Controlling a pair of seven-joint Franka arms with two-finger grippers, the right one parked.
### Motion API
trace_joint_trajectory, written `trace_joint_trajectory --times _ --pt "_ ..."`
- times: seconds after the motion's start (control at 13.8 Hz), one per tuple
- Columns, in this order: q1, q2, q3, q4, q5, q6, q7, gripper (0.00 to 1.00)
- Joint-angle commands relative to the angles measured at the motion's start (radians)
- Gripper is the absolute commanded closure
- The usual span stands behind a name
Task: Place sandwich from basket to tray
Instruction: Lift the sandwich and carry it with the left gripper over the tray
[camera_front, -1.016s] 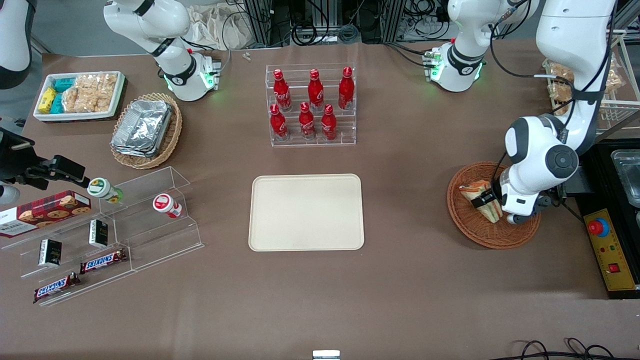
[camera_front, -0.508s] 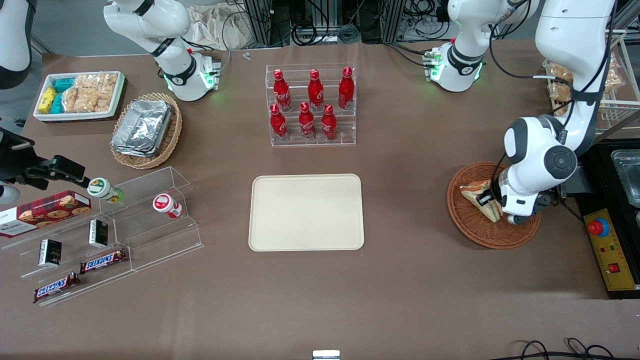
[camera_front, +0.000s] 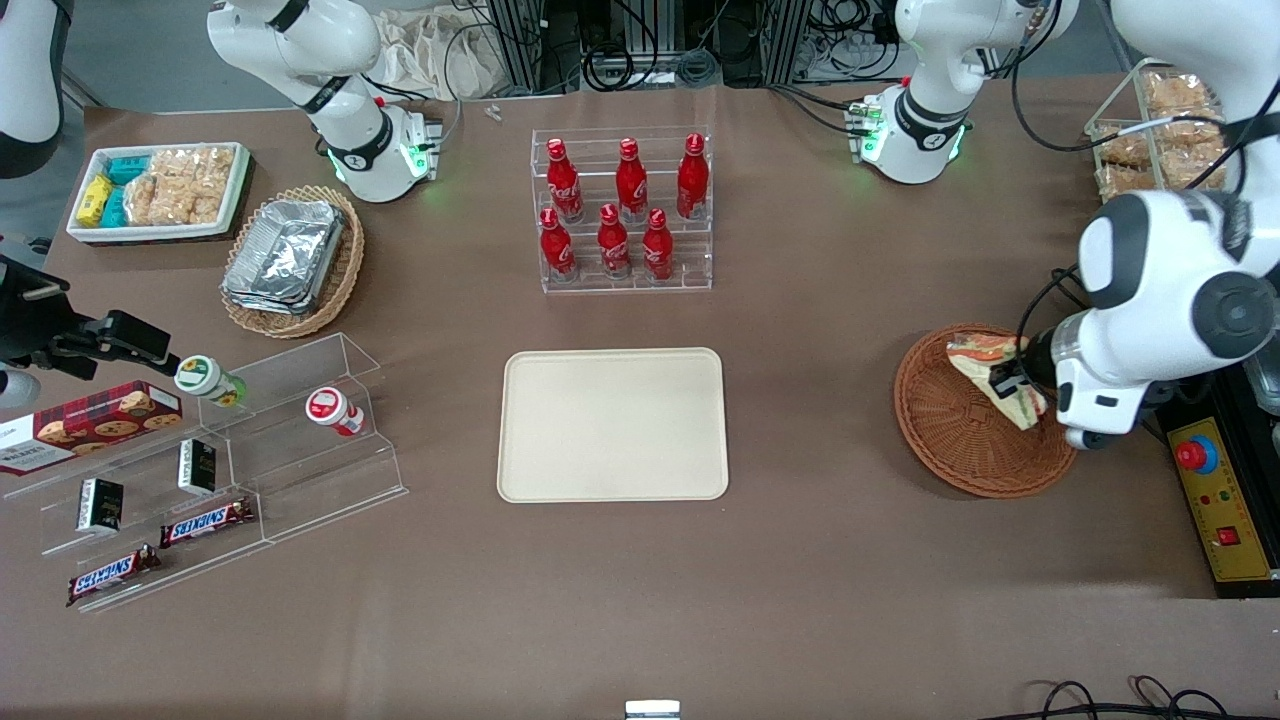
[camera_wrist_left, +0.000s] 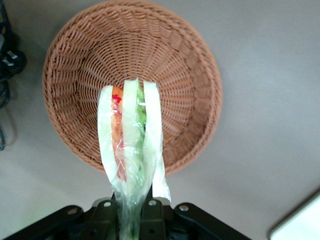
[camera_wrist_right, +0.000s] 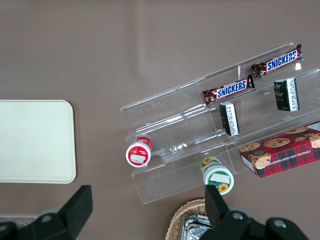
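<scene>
— Left wrist view first: where is the sandwich?

— Clamped in the gripper, whose fingers press on the wrapped wedge at its narrow end. White bread with orange-red and green layers shows through the clear wrap. It hangs above the basket, clear of the weave.

— And from the front?

— The sandwich sits over the basket's inner part, just toward twelve o'clock from the basket's centre, with the gripper on its edge toward the working arm's end of the table.

— The tray?

— At nine o'clock from the basket, well apart, flat on the brown table. At twelve o'clock from the tray stands a clear rack of red bottles.
</scene>
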Motion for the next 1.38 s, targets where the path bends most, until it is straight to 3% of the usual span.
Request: trace_joint_trajectory --times 0.0,0.22,0.44,0.73,0.87,1.02,1.16,1.31 --pt "-0.009 0.019 -0.029 0.094 -0.009 -0.075 -0.013 1.0" --pt "-0.011 0.024 -0.094 0.127 0.003 -0.109 -0.004 0.94" --pt "-0.011 0.045 -0.226 0.156 0.006 -0.106 -0.005 0.99" --pt "-0.011 0.118 -0.403 0.214 0.015 -0.08 -0.005 0.99" --pt "-0.012 0.207 -0.479 0.265 0.051 -0.076 -0.024 0.99" --pt "-0.06 0.286 -0.555 0.303 0.168 -0.037 -0.031 0.99" --pt "-0.141 0.364 -0.553 0.36 0.239 -0.03 -0.059 0.99" --pt "-0.17 0.457 -0.553 0.415 0.264 0.005 -0.055 0.99"
